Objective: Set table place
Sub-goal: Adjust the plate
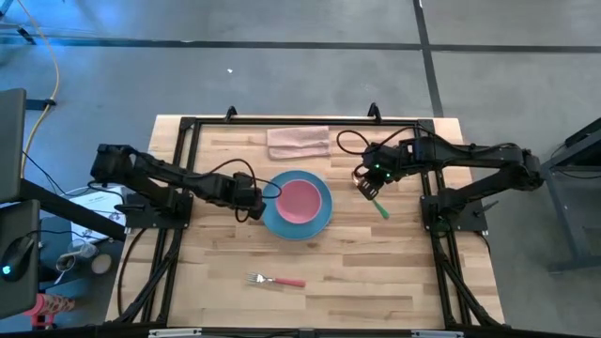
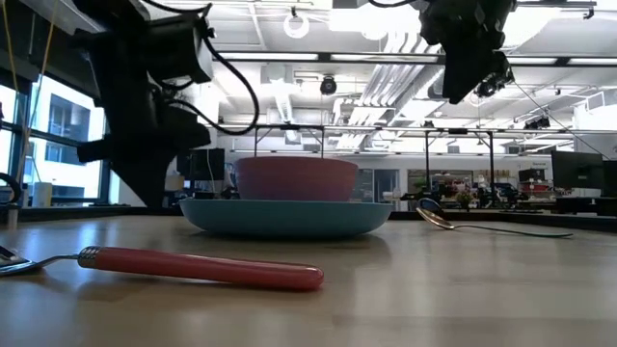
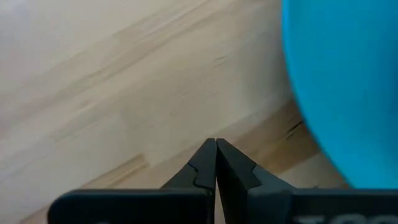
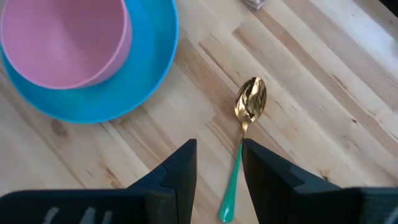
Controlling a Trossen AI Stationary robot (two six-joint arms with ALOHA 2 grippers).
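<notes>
The light-blue plate (image 1: 319, 222) lies flat on the table (image 1: 376, 272) with the pink bowl (image 1: 300, 198) standing in it. My left gripper (image 1: 254, 203) is shut and empty just beside the plate's left edge (image 3: 336, 81); its tips (image 3: 216, 144) stand apart from the plate. My right gripper (image 1: 367, 184) is open and raised above the gold spoon with the green handle (image 4: 241, 143), which lies flat on the table to the right of the plate. The spoon's handle shows between the fingers in the right wrist view. The fork with the pink handle (image 1: 278, 280) lies near the table's near edge.
A folded pinkish-beige cloth (image 1: 299, 142) lies at the table's far edge behind the plate. Black rails (image 1: 185, 169) run along the table's left and right sides. In the low view the fork (image 2: 193, 265) lies nearest, and the plate (image 2: 286, 214) and spoon (image 2: 482, 225) lie behind it.
</notes>
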